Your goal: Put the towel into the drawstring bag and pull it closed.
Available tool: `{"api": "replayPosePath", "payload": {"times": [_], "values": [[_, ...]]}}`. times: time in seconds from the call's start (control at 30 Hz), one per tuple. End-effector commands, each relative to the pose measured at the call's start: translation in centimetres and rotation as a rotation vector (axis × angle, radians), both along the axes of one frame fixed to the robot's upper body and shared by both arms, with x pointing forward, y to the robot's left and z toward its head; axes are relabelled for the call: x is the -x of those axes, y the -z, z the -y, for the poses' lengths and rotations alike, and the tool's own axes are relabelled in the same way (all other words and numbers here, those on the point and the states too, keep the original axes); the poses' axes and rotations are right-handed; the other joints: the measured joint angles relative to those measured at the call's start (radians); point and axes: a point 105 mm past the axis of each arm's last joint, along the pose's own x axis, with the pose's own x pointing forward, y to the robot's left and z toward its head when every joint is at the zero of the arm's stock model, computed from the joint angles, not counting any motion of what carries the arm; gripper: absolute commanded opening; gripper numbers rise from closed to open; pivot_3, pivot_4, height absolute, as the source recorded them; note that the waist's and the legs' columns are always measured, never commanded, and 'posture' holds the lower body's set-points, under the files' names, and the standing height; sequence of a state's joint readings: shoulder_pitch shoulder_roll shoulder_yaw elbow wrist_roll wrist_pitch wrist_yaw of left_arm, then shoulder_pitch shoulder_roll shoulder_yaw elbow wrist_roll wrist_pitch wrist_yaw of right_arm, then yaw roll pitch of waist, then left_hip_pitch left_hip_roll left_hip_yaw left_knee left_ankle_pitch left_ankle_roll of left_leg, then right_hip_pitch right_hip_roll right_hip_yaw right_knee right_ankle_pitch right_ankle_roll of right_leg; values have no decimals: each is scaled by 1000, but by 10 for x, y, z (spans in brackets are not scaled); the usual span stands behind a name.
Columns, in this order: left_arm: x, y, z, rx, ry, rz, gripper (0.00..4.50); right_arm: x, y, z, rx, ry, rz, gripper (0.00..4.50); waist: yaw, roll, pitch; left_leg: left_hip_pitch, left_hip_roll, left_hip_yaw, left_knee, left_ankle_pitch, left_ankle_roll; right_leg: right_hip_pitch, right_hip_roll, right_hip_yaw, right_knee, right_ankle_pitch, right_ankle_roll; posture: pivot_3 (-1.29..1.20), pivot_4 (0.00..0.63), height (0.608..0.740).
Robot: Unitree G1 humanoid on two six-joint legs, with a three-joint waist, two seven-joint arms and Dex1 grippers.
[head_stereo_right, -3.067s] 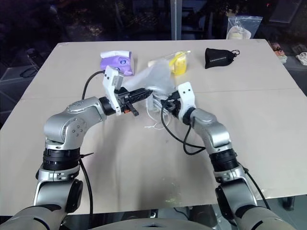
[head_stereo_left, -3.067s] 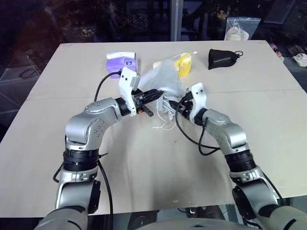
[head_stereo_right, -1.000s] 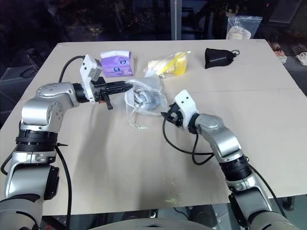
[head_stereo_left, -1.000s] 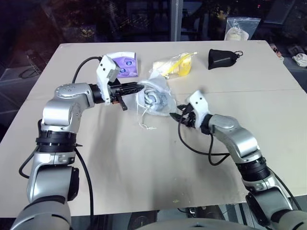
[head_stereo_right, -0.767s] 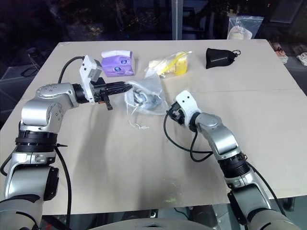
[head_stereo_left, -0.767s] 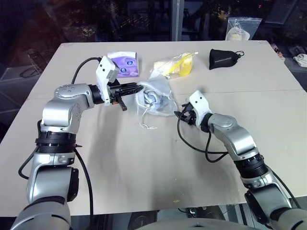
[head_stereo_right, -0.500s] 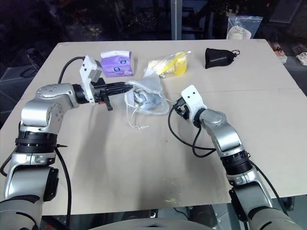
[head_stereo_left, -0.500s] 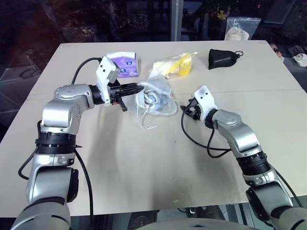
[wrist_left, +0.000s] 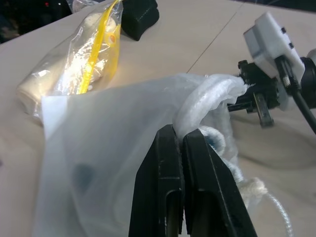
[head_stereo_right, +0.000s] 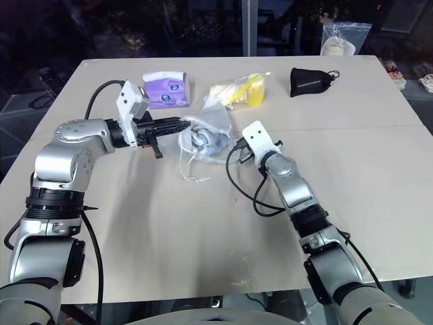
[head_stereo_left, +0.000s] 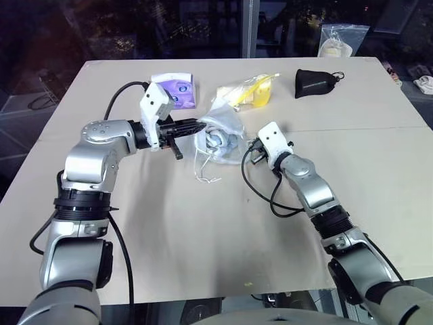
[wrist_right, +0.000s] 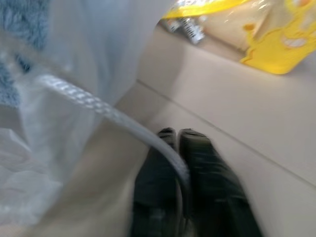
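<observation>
While one towel [head_stereo_left: 218, 141] fills one drawstring bag [head_stereo_left: 226, 122], the right gripper's fingers pinch a cord and the left's pinch the film at its mouth.

Mostly veiled behind the frosted film of the drawstring bag [head_stereo_left: 218, 135]: the towel [head_stereo_left: 218, 141], blue-grey, with its folds and pale edging readable. Blurred in the right wrist view: the right hand [wrist_right: 178, 134], its dark fingers [wrist_right: 207, 168] smeared, a white cord [wrist_right: 103, 116] crossing them. Cut off by the frame edge in the left wrist view: the black pouch [wrist_left: 140, 15] and the clear packet [wrist_left: 74, 64]. Plain to see in the head views: the cord ends on the worktop [head_stereo_left: 203, 230].
</observation>
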State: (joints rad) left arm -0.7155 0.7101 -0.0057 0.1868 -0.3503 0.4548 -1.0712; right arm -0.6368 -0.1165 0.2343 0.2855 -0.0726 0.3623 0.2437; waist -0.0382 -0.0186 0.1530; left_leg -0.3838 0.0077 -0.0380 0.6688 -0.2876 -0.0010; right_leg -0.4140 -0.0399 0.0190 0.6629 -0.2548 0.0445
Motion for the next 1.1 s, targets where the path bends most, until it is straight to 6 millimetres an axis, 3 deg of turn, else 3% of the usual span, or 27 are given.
{"api": "replayPosePath", "payload": {"times": [0.03,0.13,0.23,0.4,0.5,0.6,0.83,0.93,1.03,1.07,1.1], "values": [[-6,-21,-11,-29,16,70,0,5,-37,6,-59,-4,107,43,0,0,0,0,0,0,0,0,0,0,0,0,0,0,0,0,150,740],[1,-27,-15,31,74,18,0,16,-45,2,-104,-37,100,43,-6,0,0,0,0,0,0,0,0,0,0,0,0,0,0,0,150,740],[15,-24,-28,99,67,-71,679,26,-51,-5,-121,-72,96,0,-12,0,0,1,1,-1,-1,-1,2,0,2,0,1,0,0,0,150,740],[51,-4,-53,153,35,-222,2797,31,-53,-9,-137,-80,83,0,-31,0,0,1,0,-8,-1,-2,4,-1,3,3,1,0,0,0,150,740],[66,18,-59,130,-3,-269,2797,31,-53,-9,-140,-84,77,0,-27,0,0,2,0,-10,-1,-2,4,0,2,2,1,0,0,0,150,740],[69,41,-46,88,-20,-248,2797,31,-53,-11,-133,-96,72,0,-13,1,0,2,0,-11,-1,-2,4,0,1,1,2,0,0,0,150,740],[49,74,-33,14,-166,-144,2797,30,-54,-5,-121,-93,69,0,7,0,0,1,-2,-12,0,-2,4,0,0,0,2,1,-1,0,150,740],[40,81,-25,-8,-188,-93,1945,29,-54,-3,-120,-83,73,0,4,0,0,1,-3,-12,0,-2,4,0,0,0,2,1,-1,0,150,740],[31,81,-17,29,-227,-45,305,28,-58,0,-129,-69,87,0,1,0,0,1,-3,-12,-1,-2,4,0,0,0,1,1,-1,0,150,740],[28,79,-15,52,-244,-29,10,28,-61,1,-133,-62,99,0,1,0,0,1,-3,-11,-1,-2,4,0,0,0,1,1,-1,0,150,740],[27,77,-14,70,-259,-8,10,27,-64,3,-141,-52,114,0,1,0,0,1,-2,-11,-1,-2,4,0,0,0,1,1,-1,0,150,740]]}}
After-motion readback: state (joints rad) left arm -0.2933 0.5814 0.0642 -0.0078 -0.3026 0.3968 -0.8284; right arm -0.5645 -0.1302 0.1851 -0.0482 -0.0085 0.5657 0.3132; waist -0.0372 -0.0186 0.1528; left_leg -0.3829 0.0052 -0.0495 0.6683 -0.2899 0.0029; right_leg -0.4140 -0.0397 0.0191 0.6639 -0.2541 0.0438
